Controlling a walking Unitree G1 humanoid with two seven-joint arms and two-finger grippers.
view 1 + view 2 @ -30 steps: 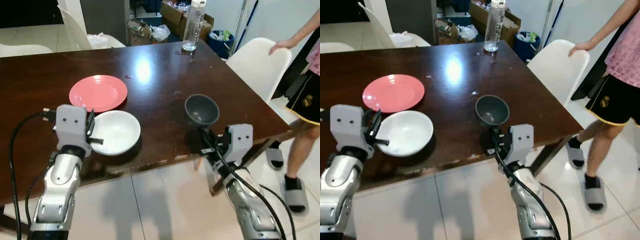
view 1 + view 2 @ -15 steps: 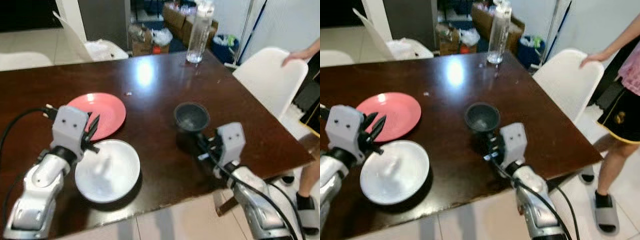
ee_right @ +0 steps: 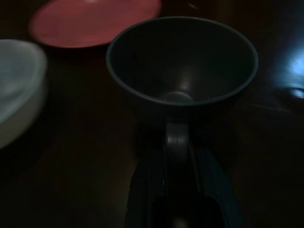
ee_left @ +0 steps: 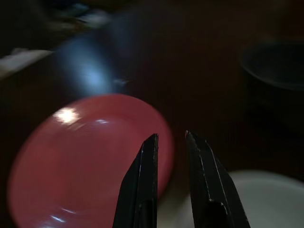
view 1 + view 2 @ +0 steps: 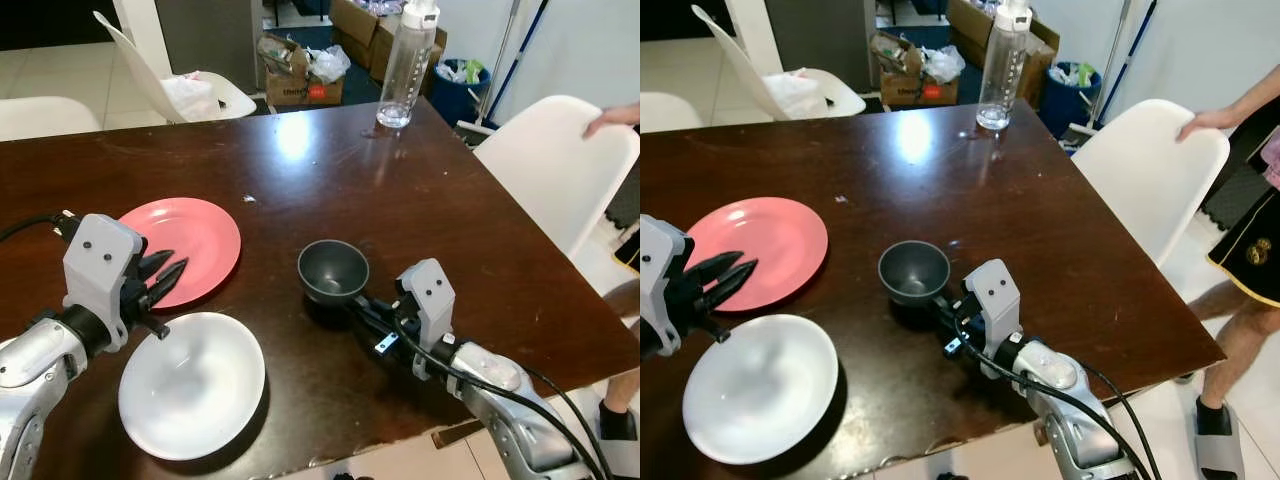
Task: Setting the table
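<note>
Bowl (image 5: 333, 270), grey: my right gripper (image 5: 362, 305) looks clamped on its handle for placing; left gripper (image 5: 170, 275) slightly apart over pink plate (image 5: 185, 236).

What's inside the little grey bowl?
The grey bowl looks empty: its bare inside shows down to the round bottom. The right pincer grips its short handle, hiding none of the inside.

Glossy dark wood table (image 5: 330, 160); matt grey bowl (image 5: 333, 270); glossy pink plate (image 5: 195, 233).
</note>
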